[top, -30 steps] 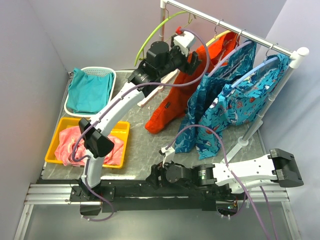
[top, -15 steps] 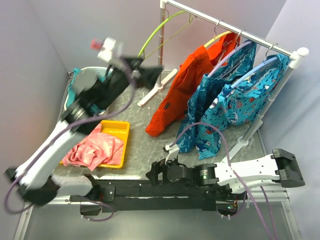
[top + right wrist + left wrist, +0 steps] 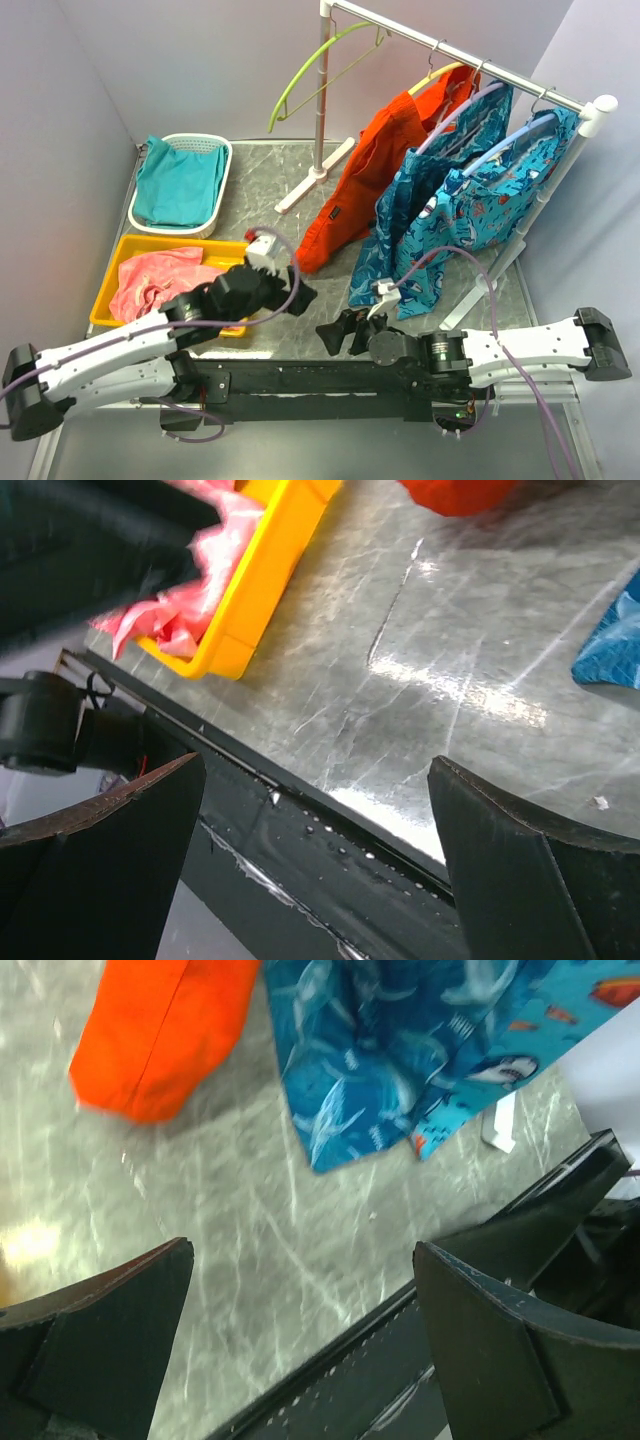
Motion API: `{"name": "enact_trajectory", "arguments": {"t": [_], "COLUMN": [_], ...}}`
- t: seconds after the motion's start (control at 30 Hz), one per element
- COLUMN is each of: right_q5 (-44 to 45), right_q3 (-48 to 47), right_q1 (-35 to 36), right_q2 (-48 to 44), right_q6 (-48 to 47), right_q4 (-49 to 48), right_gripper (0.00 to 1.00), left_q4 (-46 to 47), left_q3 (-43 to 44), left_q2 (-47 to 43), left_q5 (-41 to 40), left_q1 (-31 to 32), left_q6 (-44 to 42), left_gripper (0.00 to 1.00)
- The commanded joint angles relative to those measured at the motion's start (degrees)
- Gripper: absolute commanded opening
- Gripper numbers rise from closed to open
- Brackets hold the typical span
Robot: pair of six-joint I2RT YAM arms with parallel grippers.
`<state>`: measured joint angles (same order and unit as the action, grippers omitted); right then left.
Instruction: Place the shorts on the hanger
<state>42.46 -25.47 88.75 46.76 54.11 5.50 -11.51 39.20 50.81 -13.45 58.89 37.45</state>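
The red-orange shorts (image 3: 372,175) hang on the yellow hanger (image 3: 441,75) on the rail at the back right; their lower end also shows in the left wrist view (image 3: 160,1035). My left gripper (image 3: 296,290) is open and empty, low over the table near its front edge, just in front of the shorts' lower end. My right gripper (image 3: 338,333) is open and empty over the table's front edge, beside the left one. In the wrist views both sets of jaws stand wide apart over bare table, with nothing between them: the left gripper (image 3: 300,1345) and the right gripper (image 3: 315,865).
A lime-green hanger (image 3: 305,70) hangs at the rail's left end. Teal patterned garments (image 3: 455,205) hang right of the shorts. A white basket (image 3: 222,190) holds teal cloth; a yellow bin (image 3: 240,258) holds pink cloth (image 3: 155,280). The rail's stand (image 3: 318,150) rises from the table's middle back.
My left arm has left the shorts at the rail, swung out to the left and come down low near the table's front edge. The right gripper shifted slightly right. The shorts stay hanging.
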Motion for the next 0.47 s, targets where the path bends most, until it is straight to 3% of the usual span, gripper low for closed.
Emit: {"name": "enact_trajectory", "arguments": {"t": [0.0,0.17,0.43], "right_q5": [4.74,5.27,6.15], "right_q3": [2.62,3.24,4.73], "right_q1": [0.54,0.46,0.37], "right_q2": [-2.29,-1.33,-2.90], "right_q6": [3.63,5.21,8.20], "right_q4": [-2.50,-3.31,-2.77], "right_gripper": [1.00,1.00,1.00], "left_q4": [5.44,3.52,2.99], "left_q3": [-4.82,-7.30,-9.49], "left_q2": [-6.50,-6.95,-10.11], "left_q5": [-4.39,-7.72,-7.46], "left_q1": [1.84,3.59,5.00], "left_q6": [6.66,10.61,10.09], "left_gripper": [0.96,0.96,0.96]}}
